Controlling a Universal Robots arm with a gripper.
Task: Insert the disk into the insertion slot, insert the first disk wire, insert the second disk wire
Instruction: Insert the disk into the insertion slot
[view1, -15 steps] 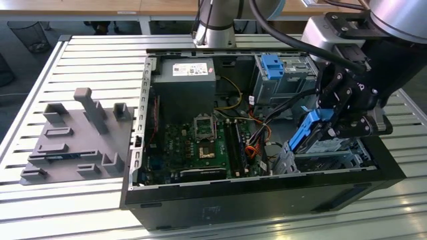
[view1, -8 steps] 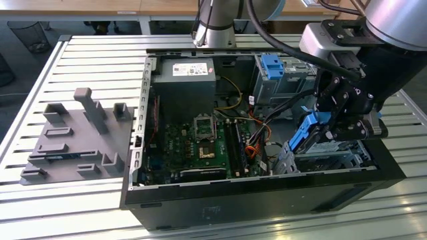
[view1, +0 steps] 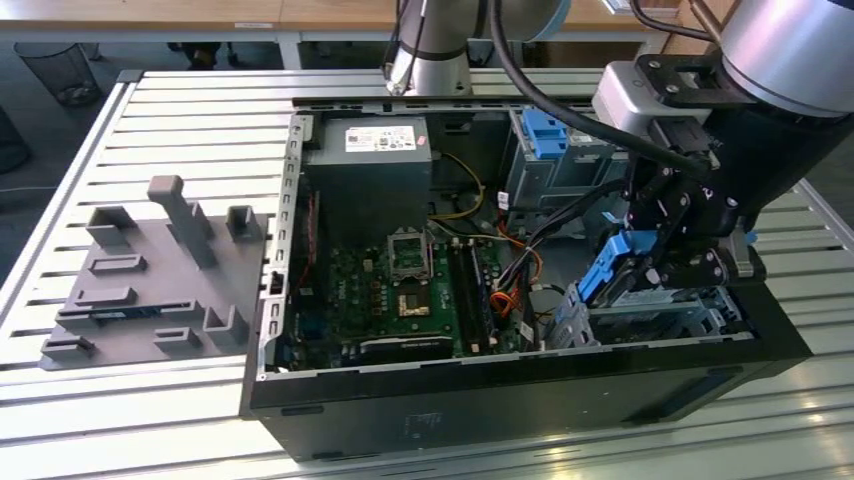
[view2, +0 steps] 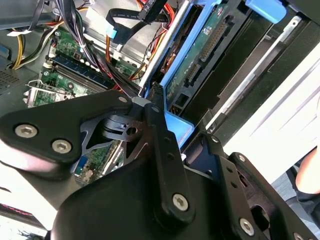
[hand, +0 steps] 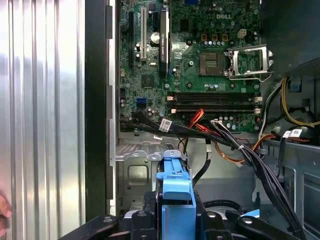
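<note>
One grey fixture (view1: 147, 280) stands at the exterior view's left, the motherboard (view1: 387, 290) mid-frame, and at the right the gripper (view1: 663, 272) is clamped on the disk (view1: 614, 265), upright just above the insertion slot (view1: 654, 318); stiff, dense and shock-sensitive, it seems best held by its blue carrier (hand: 175, 195).

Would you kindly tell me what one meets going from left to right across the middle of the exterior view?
grey plastic stand → green circuit board → disk in its blue frame
</note>
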